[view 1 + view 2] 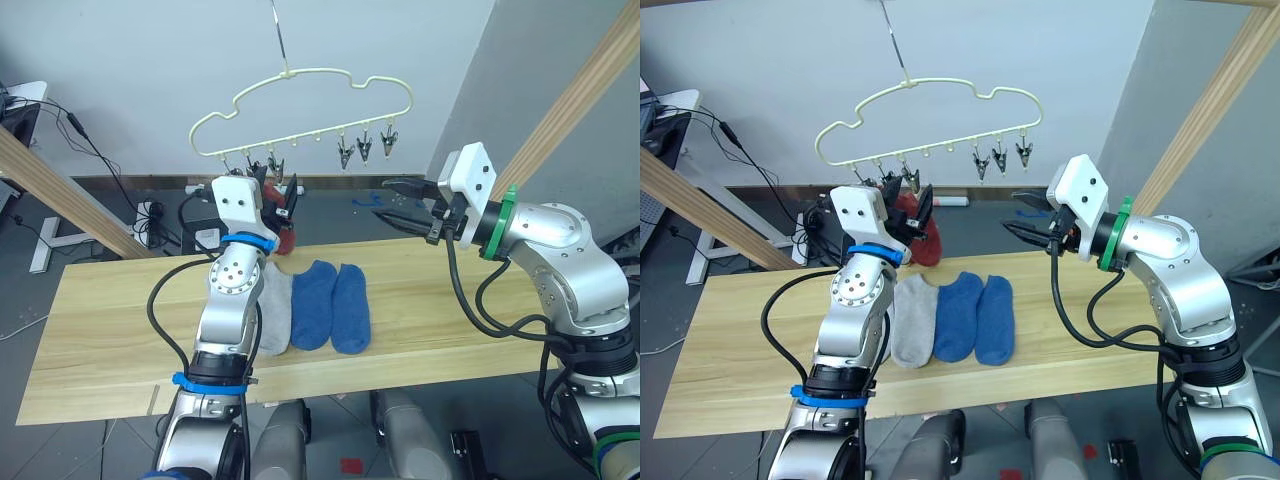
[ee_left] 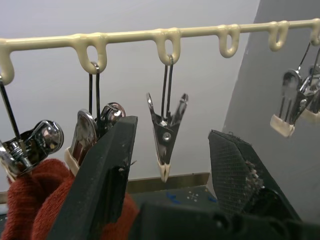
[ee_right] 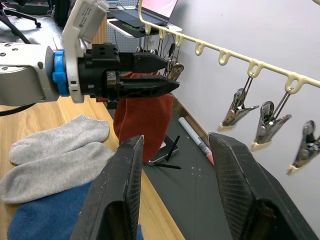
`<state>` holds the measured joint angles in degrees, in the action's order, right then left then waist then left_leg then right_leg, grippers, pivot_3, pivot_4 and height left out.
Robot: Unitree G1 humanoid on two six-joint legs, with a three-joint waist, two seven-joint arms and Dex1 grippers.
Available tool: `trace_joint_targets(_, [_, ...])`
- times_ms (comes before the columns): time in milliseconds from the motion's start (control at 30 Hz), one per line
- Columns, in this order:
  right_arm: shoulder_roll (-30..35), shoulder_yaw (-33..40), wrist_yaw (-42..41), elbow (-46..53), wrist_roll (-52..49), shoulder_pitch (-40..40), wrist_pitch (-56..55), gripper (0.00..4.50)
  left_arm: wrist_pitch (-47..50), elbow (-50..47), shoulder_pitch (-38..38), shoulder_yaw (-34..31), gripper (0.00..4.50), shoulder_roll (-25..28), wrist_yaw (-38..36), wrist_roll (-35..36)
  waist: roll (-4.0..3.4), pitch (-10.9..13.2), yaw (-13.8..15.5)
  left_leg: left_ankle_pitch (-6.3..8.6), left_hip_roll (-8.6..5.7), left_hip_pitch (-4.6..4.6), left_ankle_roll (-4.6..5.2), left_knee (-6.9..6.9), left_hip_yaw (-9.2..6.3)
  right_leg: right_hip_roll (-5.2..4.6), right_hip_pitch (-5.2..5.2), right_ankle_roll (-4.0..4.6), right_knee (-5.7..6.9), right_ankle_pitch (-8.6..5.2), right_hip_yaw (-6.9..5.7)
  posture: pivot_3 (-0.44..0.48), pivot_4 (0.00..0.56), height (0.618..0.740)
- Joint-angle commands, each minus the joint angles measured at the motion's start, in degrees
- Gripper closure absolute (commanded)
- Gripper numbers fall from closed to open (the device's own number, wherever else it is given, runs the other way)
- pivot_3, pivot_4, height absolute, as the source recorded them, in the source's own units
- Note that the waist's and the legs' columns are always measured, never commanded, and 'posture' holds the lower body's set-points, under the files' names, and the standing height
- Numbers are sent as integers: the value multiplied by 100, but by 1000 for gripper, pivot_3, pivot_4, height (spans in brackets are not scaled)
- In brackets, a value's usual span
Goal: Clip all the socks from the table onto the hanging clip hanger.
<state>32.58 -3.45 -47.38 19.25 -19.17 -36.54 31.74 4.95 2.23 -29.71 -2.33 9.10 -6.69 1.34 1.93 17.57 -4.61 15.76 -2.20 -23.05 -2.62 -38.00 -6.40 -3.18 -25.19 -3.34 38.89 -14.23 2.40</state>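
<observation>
two brick-red knit socks [image 3: 145,122] hang clipped on the pale cloud-shaped wire hanger [image 1: 300,105]; left gripper [image 1: 285,200] beside them and right gripper [image 1: 400,205] are part open, empty; grey socks [image 1: 915,320] and blue socks [image 1: 975,315] await on the wooden counter [image 1: 100,330].

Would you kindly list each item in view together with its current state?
Red socks: hanging from clips.
Grey socks: flat on the table.
Blue socks: flat on table.
Clip hanger: hanging, right-side clips bare.
Left gripper: open, beside a bare clip.
Right gripper: open, holding nothing.
</observation>
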Motion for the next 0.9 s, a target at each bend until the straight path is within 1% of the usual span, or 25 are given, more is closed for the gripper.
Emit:
trace_joint_targets(33, [47, 100, -7, 182, -114, -12, -62, 2384, -115, -7, -167, -94, 1930, -17, 111, 7, 0, 0, -3, 0, 0, 0, 0, 0, 0, 0, 0, 0, 0, 0, 0, -101, 311, 740])
trace_joint_targets(500, [40, 113, 1, 199, -140, -1, -59, 2384, -226, 284, -433, -118, 1930, -63, 255, 12, 0, 0, -4, 0, 0, 0, 0, 0, 1, 0, -1, 0, 0, 0, 0, -105, 312, 740])
trace_joint_targets(533, [42, 117, 2, 204, -142, 5, -59, 2358, -246, 304, -450, -113, 2310, -66, 250, 15, 0, 0, -4, 0, 0, 0, 0, 0, 1, 0, -1, 0, 0, 0, 0, -105, 312, 740])
trace_joint_targets(567, [44, 120, 3, 207, -143, 9, -58, 2358, -263, 321, -463, -110, 2515, -69, 246, 18, 0, 0, -5, 0, 0, 0, 0, 0, 1, 0, -1, 0, 0, 0, 0, -105, 312, 740])
trace_joint_targets(700, [55, 132, 10, 249, -156, 48, -36, 2358, -333, 372, -497, -104, 3663, -58, 231, 17, 0, 0, -3, 0, 0, 0, 0, 0, 1, 0, -1, 0, -1, 0, 0, -108, 311, 740])
trace_joint_targets(767, [53, 125, 22, 284, -162, 78, -11, 2358, -346, 364, -487, -113, 4079, -40, 219, 22, 0, 0, -3, 0, 0, 0, 0, 0, 1, 0, -1, 0, -1, 0, 0, -108, 311, 740])
trace_joint_targets(800, [48, 116, 36, 319, -171, 114, 21, 2358, -344, 347, -475, -119, 4222, -29, 215, 23, 0, 0, -3, 0, 0, 0, 0, 0, 1, 0, -1, 0, -1, 0, 0, -108, 311, 740])
trace_joint_targets(900, [59, -46, 130, 460, -63, 382, 141, 2358, -329, 268, -420, -131, 4257, 22, 196, 11, 0, 0, -2, 0, 1, -1, -1, 0, 1, 0, -1, 0, -1, 0, 0, -107, 310, 740])
